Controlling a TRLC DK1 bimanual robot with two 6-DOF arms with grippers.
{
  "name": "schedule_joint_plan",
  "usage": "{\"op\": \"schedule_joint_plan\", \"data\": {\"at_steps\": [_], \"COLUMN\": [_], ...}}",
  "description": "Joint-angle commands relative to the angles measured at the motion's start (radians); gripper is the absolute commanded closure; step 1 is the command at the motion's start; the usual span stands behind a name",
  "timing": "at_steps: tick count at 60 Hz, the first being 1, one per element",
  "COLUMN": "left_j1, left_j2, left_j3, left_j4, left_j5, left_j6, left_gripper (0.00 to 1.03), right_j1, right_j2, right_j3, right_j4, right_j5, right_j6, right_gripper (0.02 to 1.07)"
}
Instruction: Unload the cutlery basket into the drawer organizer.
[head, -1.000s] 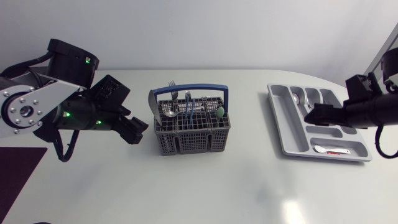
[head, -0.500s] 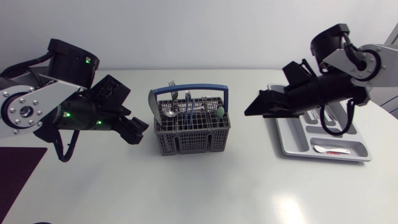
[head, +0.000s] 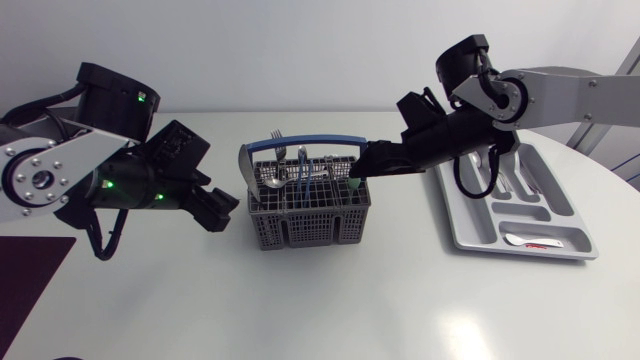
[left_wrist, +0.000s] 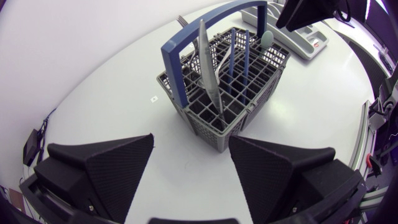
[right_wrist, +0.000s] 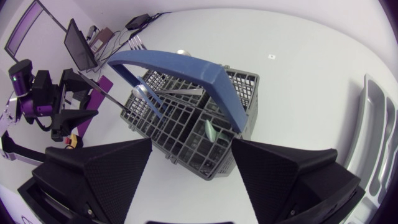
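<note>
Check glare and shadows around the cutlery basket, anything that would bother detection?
Head view: one soft bright patch on the table, well clear of the cutlery basket, which casts only a faint shadow. Left wrist view: even light, no hot spots on the basket. Right wrist view: the same.

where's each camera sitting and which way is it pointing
head view: fixed above the table, looking down on cutlery basket, drawer organizer, left arm with left pincer, right arm with right pincer.
left wrist view: on the left arm, basket ahead of its open pincer.
right wrist view: on the right arm, basket ahead of its open pincer, organizer beside.
shared: all three show the basket.
</note>
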Motion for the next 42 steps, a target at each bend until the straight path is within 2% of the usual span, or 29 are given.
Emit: {"op": "schedule_joint_plan", "data": {"at_steps": [1,10,21,31,34,39,42], "left_j1": [-0.005,-0.006,-0.034,-0.067,-0.07,-0.077,-0.08], "left_j2": [0.009,0.016,0.016,0.009,0.009,0.006,0.006], "left_j3": [-0.028,-0.028,-0.04,-0.054,-0.053,-0.054,-0.053], "left_j4": [0.011,0.019,0.022,0.02,0.019,0.017,0.016], "left_j5": [-0.008,-0.008,-0.005,0.015,0.029,0.03,0.03], "left_j6": [0.01,0.01,0.009,0.001,-0.004,-0.007,-0.008], "left_gripper": [0.15,0.15,0.15,0.15,0.15,0.15,0.15], "right_j1": [0.024,0.057,0.083,0.083,0.083,0.086,0.092], "right_j2": [0.015,0.023,0.05,0.082,0.092,0.093,0.095], "right_j3": [0.007,-0.005,-0.024,-0.027,-0.025,-0.031,-0.034], "right_j4": [0.022,0.037,0.079,0.103,0.109,0.122,0.128], "right_j5": [0.027,0.093,0.166,0.191,0.194,0.194,0.2], "right_j6": [-0.046,-0.098,-0.112,-0.118,-0.118,-0.12,-0.12], "right_gripper": [0.33,0.48,0.48,0.49,0.56,0.58,0.64]}}
